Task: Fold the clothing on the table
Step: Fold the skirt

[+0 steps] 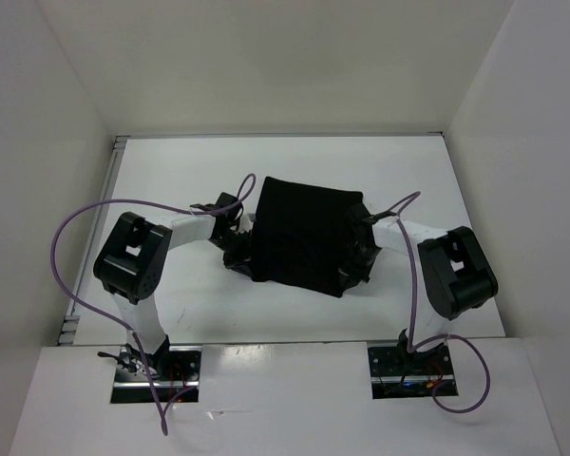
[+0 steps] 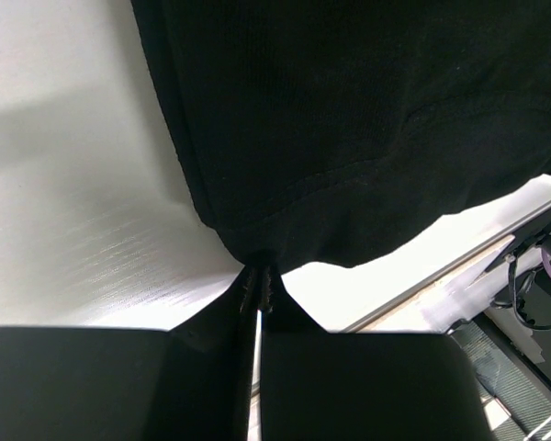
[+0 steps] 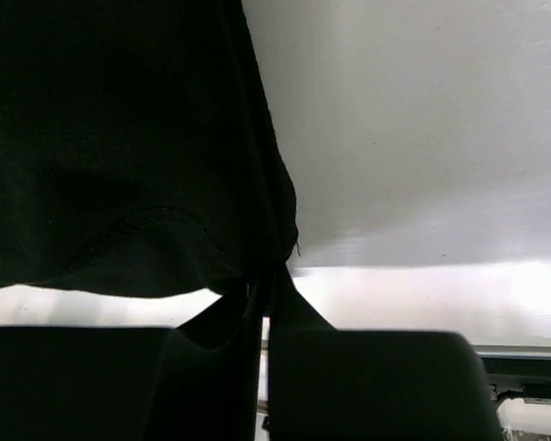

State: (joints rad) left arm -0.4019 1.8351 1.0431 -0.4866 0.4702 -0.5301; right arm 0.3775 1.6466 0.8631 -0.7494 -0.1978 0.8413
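The black clothing (image 1: 304,233) lies spread out in the middle of the white table (image 1: 171,171), between my two arms. My left gripper (image 1: 239,255) is at the cloth's near left corner, and in the left wrist view the left gripper (image 2: 260,276) is shut on the clothing's (image 2: 367,119) hemmed corner. My right gripper (image 1: 359,264) sits at the near right corner. In the right wrist view the right gripper (image 3: 262,285) pinches the clothing (image 3: 119,138) at its edge, the fabric hanging in folds above the jaws.
White walls enclose the table on three sides. Purple cables (image 1: 76,228) loop from both arms. The table's metal edge strip (image 2: 459,266) and wiring show past the cloth in the left wrist view.
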